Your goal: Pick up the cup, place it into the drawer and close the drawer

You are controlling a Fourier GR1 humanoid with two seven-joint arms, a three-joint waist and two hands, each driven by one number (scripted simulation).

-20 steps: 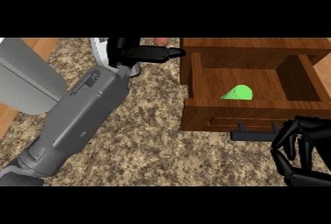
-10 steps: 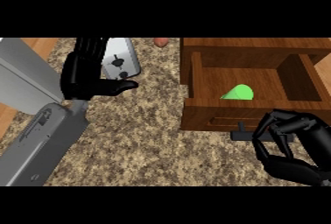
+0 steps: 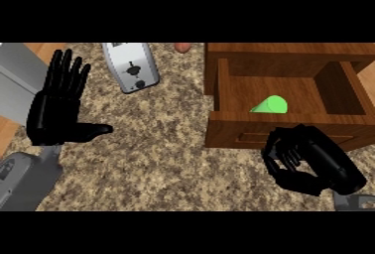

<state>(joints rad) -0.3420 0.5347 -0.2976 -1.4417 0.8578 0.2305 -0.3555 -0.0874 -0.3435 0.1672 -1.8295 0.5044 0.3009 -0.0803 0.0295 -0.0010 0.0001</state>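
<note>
Cup (image 3: 271,105), bright green and tipped on its side, lies inside the open drawer (image 3: 230,89), on the wooden floor toward the near wall. Right robot hand (image 3: 304,161) sits at the drawer's near front panel, fingers curled inward against the wood where the pull would be; whether they actually wrap a handle I cannot tell, since the hand covers that spot. Left robot hand (image 3: 58,106) stands well apart at the left of the scene, flat and wide with straight fingers pointing far and the thumb stuck out to the right, holding nothing. Between the two hands runs the speckled counter (image 3: 161,158). Farther back, just right of the left robot hand's fingertips, a silver toaster (image 3: 132,67) lies on the counter.
</note>
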